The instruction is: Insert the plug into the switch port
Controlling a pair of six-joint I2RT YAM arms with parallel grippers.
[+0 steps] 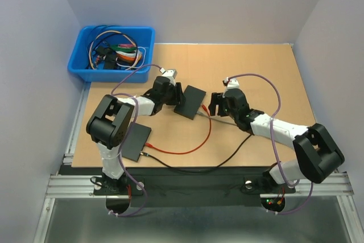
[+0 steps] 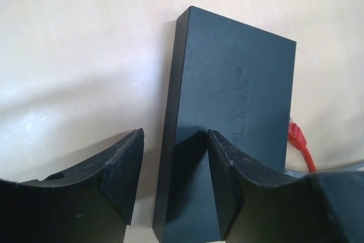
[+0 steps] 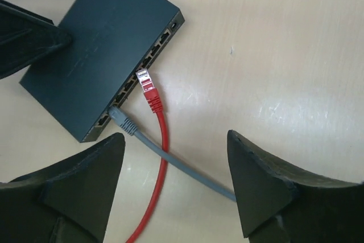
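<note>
The red plug (image 3: 148, 86) lies loose on the counter (image 3: 273, 55) just before the switch (image 3: 96, 49), not yet inserted.
Overhead view: both arms meet at the switch mid-counter, the left pincer (image 1: 177, 93) at its left edge and the right pincer (image 1: 212, 104) near its port side. Left wrist view: the left pincer is spread, straddling the switch's long side edge, one finger over the lid and the other over bare counter, pinching nothing; closing here should brace the box against the push. Right wrist view: the right pincer is spread and empty above the plug, which lies tilted beside the port row, next to a grey cable (image 3: 193, 172) that looks seated. I would pinch the plug's body close behind its tip, square it to a free port, then push straight in.
</note>
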